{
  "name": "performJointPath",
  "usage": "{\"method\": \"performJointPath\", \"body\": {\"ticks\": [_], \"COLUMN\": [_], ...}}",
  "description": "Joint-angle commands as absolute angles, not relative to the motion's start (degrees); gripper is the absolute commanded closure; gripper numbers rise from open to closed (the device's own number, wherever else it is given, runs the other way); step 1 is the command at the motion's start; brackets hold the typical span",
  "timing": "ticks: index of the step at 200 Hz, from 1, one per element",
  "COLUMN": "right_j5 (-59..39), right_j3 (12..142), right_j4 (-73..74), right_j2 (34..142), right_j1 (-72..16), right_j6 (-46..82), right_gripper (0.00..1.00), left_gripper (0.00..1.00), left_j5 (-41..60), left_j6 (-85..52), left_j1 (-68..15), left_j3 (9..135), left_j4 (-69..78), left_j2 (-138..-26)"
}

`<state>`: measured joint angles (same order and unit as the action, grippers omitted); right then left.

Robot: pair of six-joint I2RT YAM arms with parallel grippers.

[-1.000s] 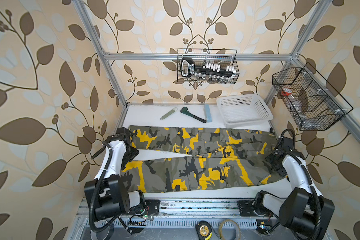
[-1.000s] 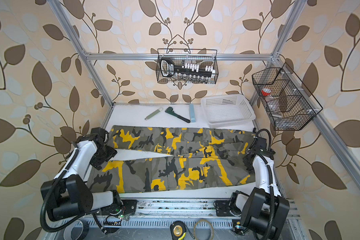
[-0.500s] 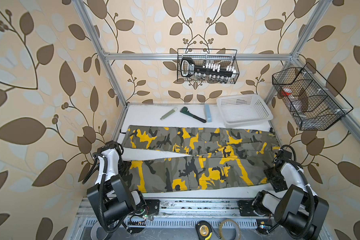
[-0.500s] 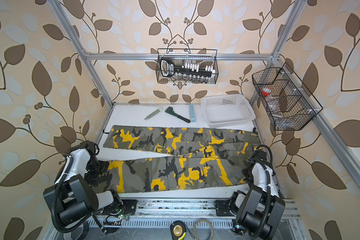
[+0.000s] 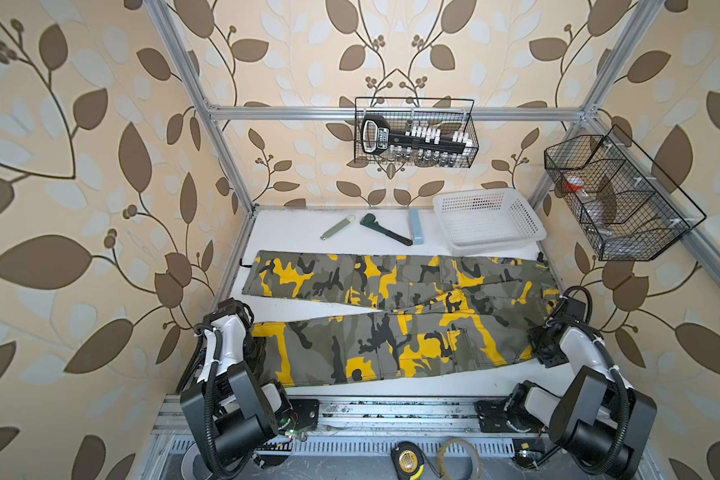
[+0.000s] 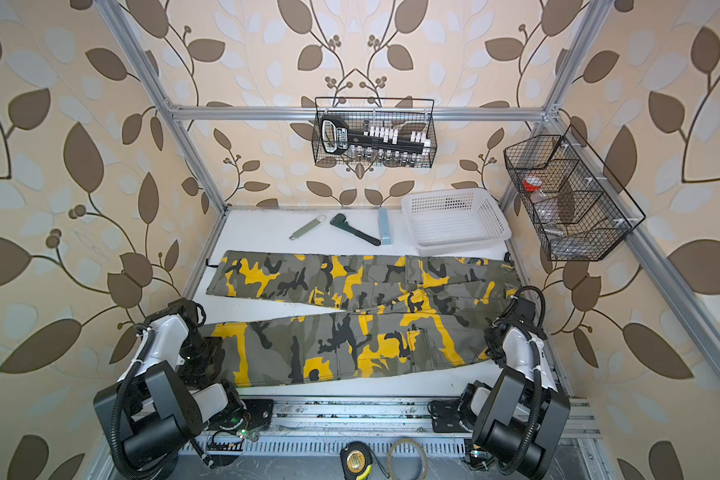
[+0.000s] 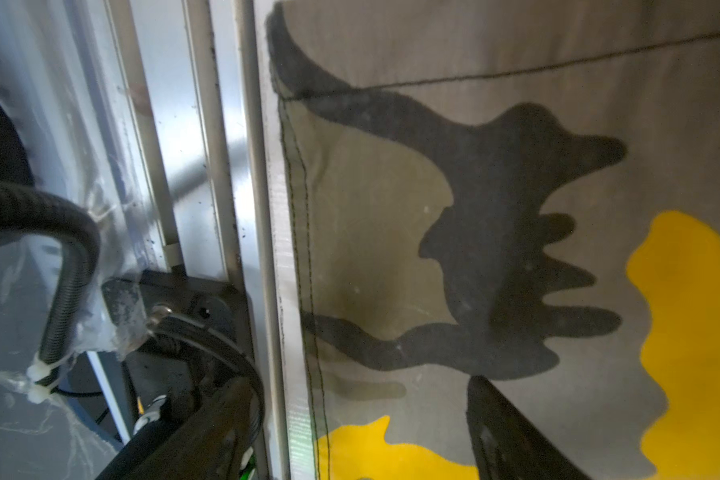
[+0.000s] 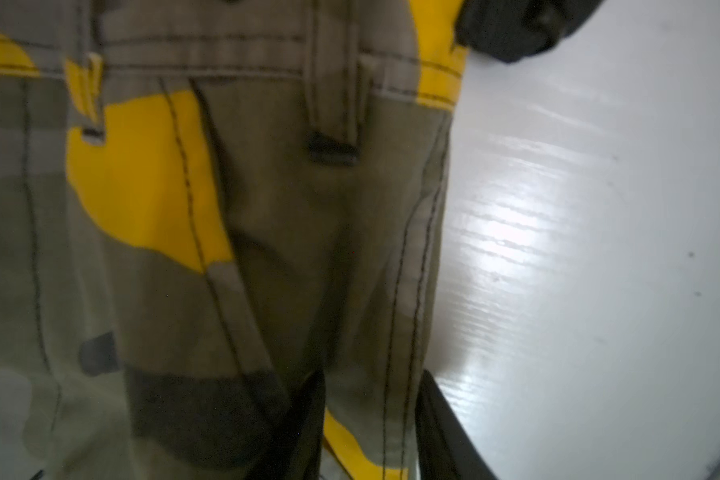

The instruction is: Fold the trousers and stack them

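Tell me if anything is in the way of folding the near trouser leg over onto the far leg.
Nothing visible is. The trousers lie flat with only bare white table between the legs. The tools and the white basket sit behind the far leg, clear of the fold.

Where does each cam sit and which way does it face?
Top views: high at the front, looking down at the trousers spread across the table; both arms show.
Left wrist: low over the leg hem at the table's edge; two dark fingers.
Right wrist: waistband, two fingers around its edge.
Shared: trousers.
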<state>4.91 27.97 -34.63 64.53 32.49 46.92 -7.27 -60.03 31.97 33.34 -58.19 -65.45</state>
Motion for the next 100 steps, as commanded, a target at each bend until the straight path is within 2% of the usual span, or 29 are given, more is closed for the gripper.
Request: {"method": "performJointPath", "body": {"ticks": [1,60,100], "right_j5": [4.13,5.67,5.72], "right_j3": [26.61,29.02,30.14], "right_j4": [-35.71,-36.36,-37.43], "right_j2": [65.01,65.75,65.52], "right_j1": [32.61,30.96,30.76], "right_j6": [46.43,46.50,46.28], "right_gripper": [0.73,0.76,0.82], "left_gripper": [0.20,0.38,0.79], "left_j5": [-5.90,-4.43,-6.81], "left_j6": [-63.19,-63.81,-61.60], "left_j1": [32.76,32.71,32.70], "left_j3": [30.82,24.02,26.93], "left_j4": [-55.19,-44.97,-44.74], "left_j2": [-64.82,-66.16,-66.70]}}
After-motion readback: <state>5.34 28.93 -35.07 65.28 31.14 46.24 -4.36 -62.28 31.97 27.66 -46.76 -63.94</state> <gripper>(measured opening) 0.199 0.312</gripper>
